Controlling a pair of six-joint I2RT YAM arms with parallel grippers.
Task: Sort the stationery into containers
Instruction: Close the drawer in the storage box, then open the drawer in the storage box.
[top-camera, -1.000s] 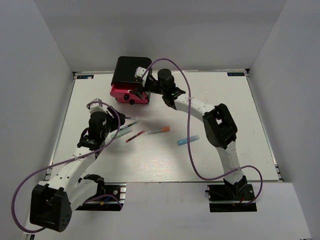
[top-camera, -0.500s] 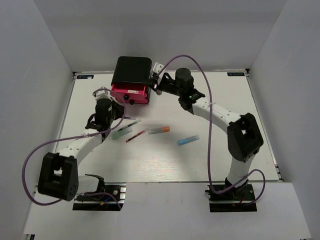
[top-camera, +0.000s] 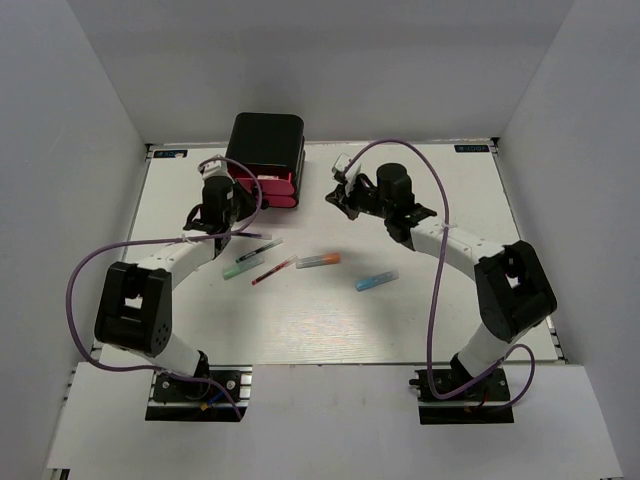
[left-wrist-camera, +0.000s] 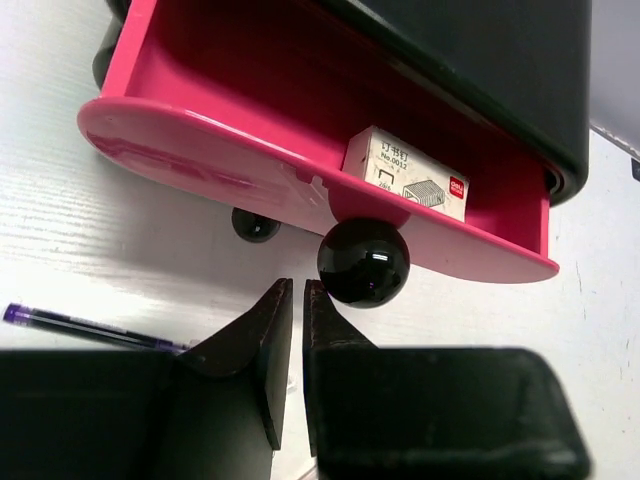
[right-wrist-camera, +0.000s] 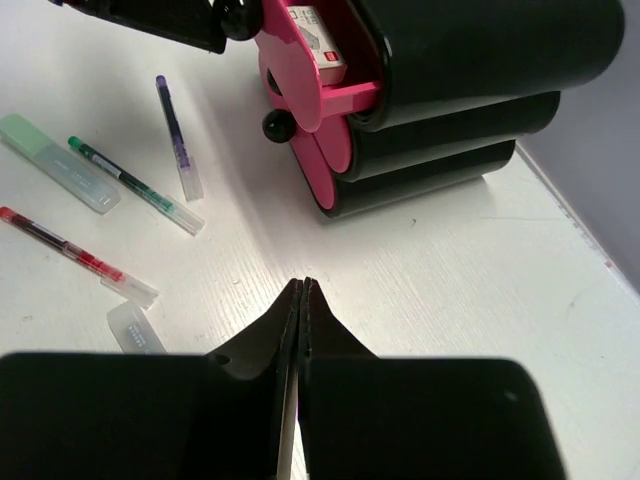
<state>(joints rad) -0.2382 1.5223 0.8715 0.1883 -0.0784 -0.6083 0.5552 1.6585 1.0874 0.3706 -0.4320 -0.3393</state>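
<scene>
Stationery (top-camera: 318, 260) lay loose on the table (top-camera: 450, 300), near of the black box (top-camera: 266, 135) whose top drawer (left-wrist-camera: 300, 190) stood open with a small carton in it, while the left gripper (left-wrist-camera: 296, 292) and right gripper (right-wrist-camera: 301, 288) were closed on nothing.

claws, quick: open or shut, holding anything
Left claw: shut, empty, tips beside the drawer knob.
Right claw: shut, holding nothing.

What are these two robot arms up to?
They're sorting stationery into a black drawer box. Its pink top drawer is pulled out, a small carton inside. The left claw is shut by its black knob, gripping nothing; the right claw, also shut and empty, is right of the box. The pens and markers lie loose on the table.
</scene>
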